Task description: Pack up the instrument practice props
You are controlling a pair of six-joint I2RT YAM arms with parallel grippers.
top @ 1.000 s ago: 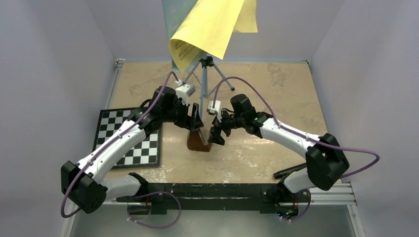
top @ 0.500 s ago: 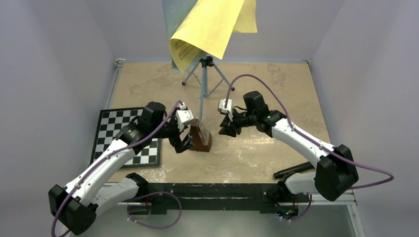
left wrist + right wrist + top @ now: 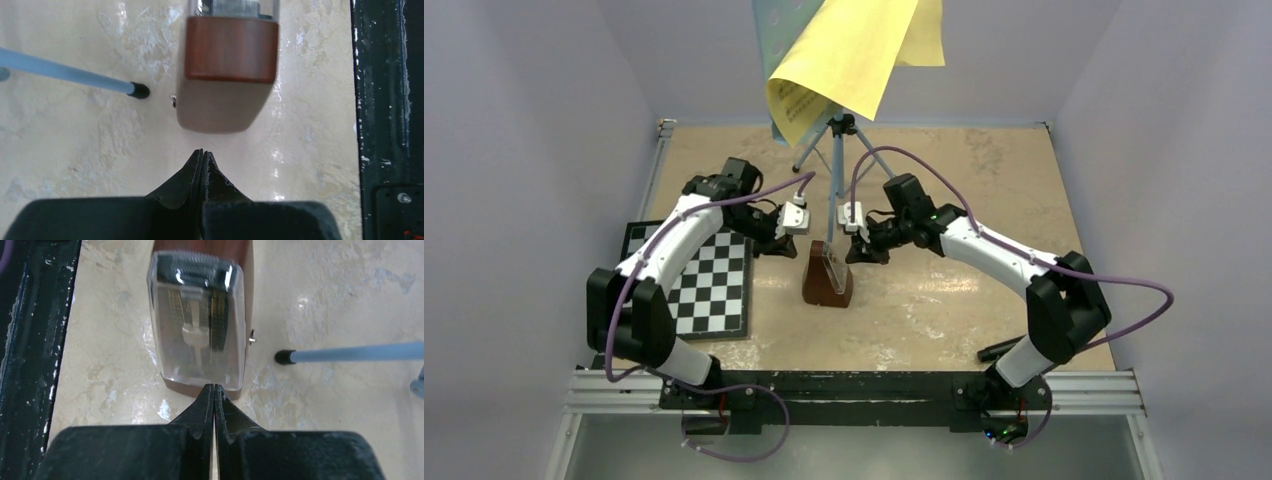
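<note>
The brown pyramid-shaped metronome [image 3: 827, 275] stands upright at the table's middle, with its clear front cover [image 3: 200, 320] facing the right wrist view and its wooden back [image 3: 230, 50] facing the left. My left gripper [image 3: 782, 247] [image 3: 202, 152] hovers just left of it, shut and empty. My right gripper [image 3: 856, 256] [image 3: 213, 387] hovers just right of it, also shut on nothing. Behind stands the light-blue music stand [image 3: 769, 30] on thin tripod legs [image 3: 836, 165]. Yellow sheets [image 3: 849, 55] drape over it.
A black-and-white chessboard [image 3: 699, 280] lies at the left under my left arm. One tripod leg [image 3: 65, 72] [image 3: 350, 354] ends in a black foot close to the metronome. The black mounting rail [image 3: 854, 385] runs along the near edge. Walls enclose the table.
Both grippers were open on either side of the metronome and have shut empty. The left arm drew back, then swung toward the far side. The metronome stayed put.
</note>
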